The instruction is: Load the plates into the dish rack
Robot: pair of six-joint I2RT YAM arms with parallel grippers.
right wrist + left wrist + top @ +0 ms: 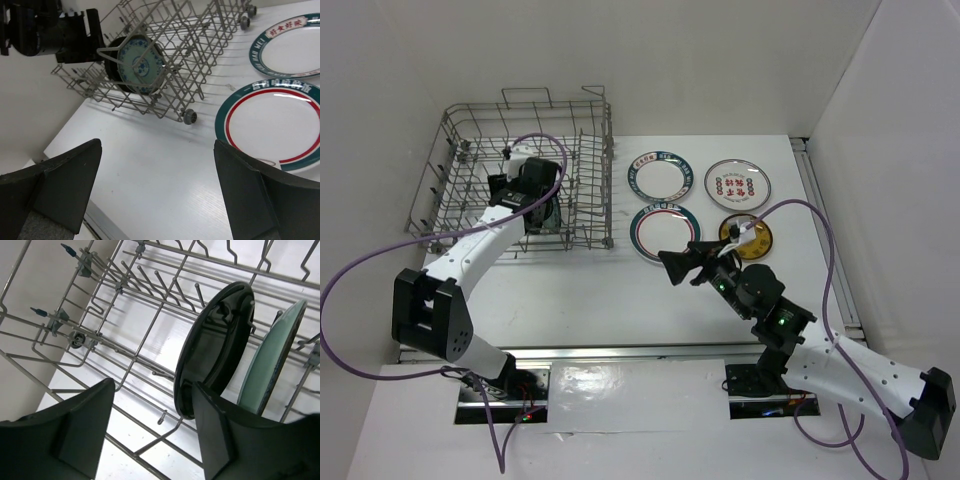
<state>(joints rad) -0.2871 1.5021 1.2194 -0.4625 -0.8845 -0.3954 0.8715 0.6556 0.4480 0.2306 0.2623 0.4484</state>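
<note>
The grey wire dish rack [520, 170] sits at the table's left. A black plate [212, 345] and a pale teal plate [270, 365] stand on edge between its tines. My left gripper [154, 390] is inside the rack and open, with its right finger just beside the black plate's lower rim and nothing in its grip. On the table lie two green-rimmed plates [658, 178] [665, 232], a white plate with red marks [737, 184] and a yellow plate [747, 237], partly hidden by my right arm. My right gripper [157, 145] hangs wide open and empty, above the edge of the nearer green-rimmed plate [272, 125].
White walls close in the table on the left, back and right. The rack has small grey wheels [189, 117] on its right side. A purple cable [360, 270] loops out from the left arm. A metal rail [640, 350] runs along the table's near edge.
</note>
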